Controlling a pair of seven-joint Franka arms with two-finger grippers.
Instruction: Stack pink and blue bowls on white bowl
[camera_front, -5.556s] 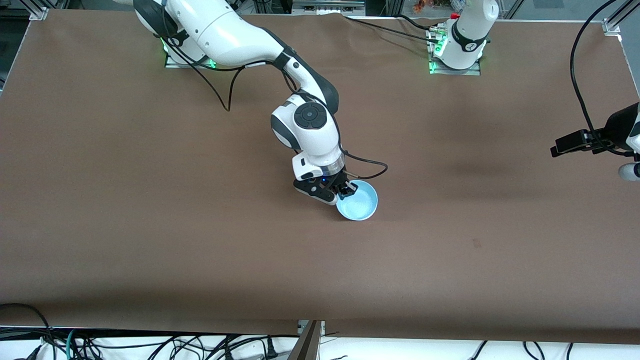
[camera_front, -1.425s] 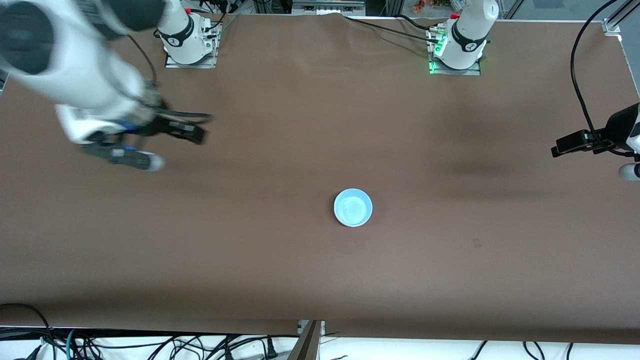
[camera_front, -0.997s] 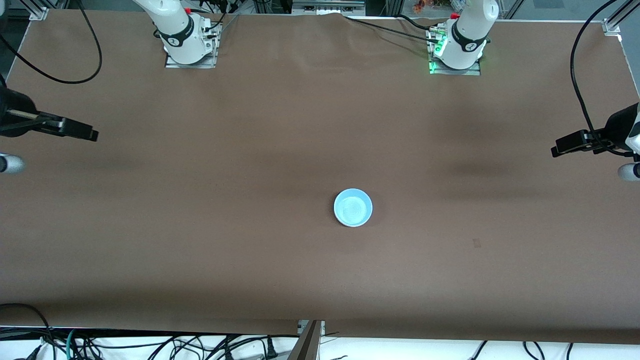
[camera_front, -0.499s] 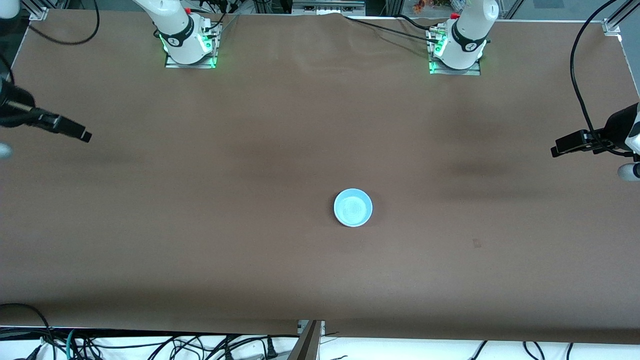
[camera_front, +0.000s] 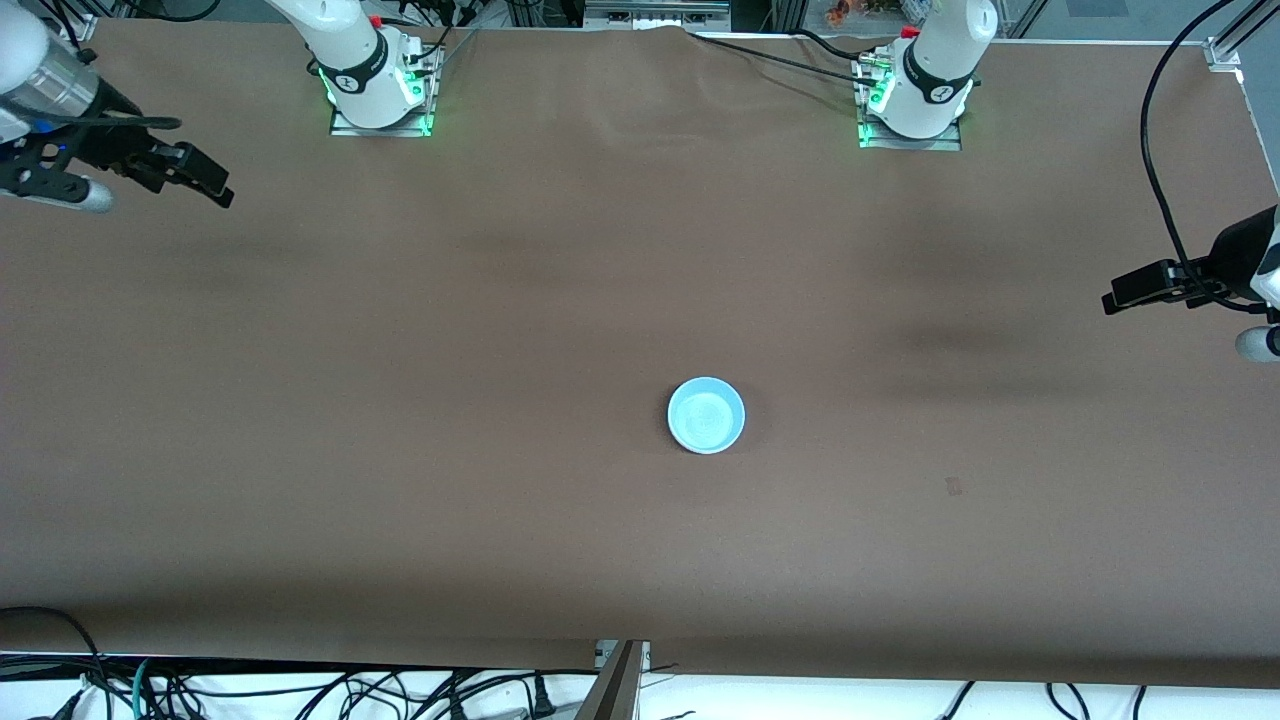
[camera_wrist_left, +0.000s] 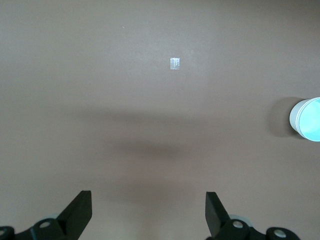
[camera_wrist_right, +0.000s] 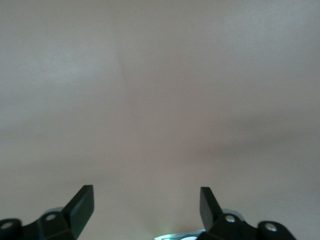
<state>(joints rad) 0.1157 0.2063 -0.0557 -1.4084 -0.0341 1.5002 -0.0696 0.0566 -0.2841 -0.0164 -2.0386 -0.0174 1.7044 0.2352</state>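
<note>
The blue bowl (camera_front: 706, 415) sits in the middle of the brown table (camera_front: 420, 420), with no gripper touching it. In the left wrist view the blue bowl (camera_wrist_left: 313, 126) rests inside the white bowl (camera_wrist_left: 295, 120), whose white outer wall shows around it. The pink bowl is hidden. My right gripper (camera_front: 205, 180) hangs open and empty over the table's corner at the right arm's end; its fingers (camera_wrist_right: 82, 202) stand wide apart. My left gripper (camera_front: 1125, 290) waits open and empty over the left arm's end of the table, fingers (camera_wrist_left: 80, 207) spread.
A small tape mark (camera_front: 953, 487) lies on the table between the bowls and the left arm's end; it shows as a tape mark (camera_wrist_left: 175, 63) in the left wrist view. Cables (camera_front: 300, 690) hang below the table's near edge. Both arm bases (camera_front: 380, 90) stand along the back edge.
My right arm let go of the blue bowl, pulled away to its own end of the table and has now swung toward the back corner. The bowls and left arm stayed put.
</note>
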